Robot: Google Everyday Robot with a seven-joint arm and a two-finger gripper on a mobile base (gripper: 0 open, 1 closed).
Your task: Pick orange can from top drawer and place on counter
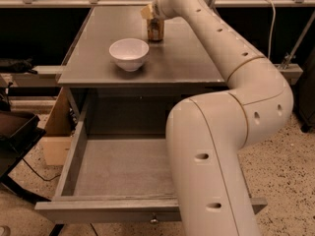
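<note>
Where the hand (149, 12) sits, the brownish orange can (155, 30) stands upright.

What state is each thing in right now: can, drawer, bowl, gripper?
orange can: upright on the counter, beyond the bowl.
top drawer: pulled open, partly hidden by the arm.
white bowl: upright on the counter, apart from the can.
gripper: at the can's top.

I see the orange can (155, 30) upright on the far part of the counter (189, 58), with the gripper (152, 14) directly over its top. The bowl (129, 53) sits nearer and to the left, apart from the can. Below the counter's near edge, the top drawer (74, 154) stands pulled out.
</note>
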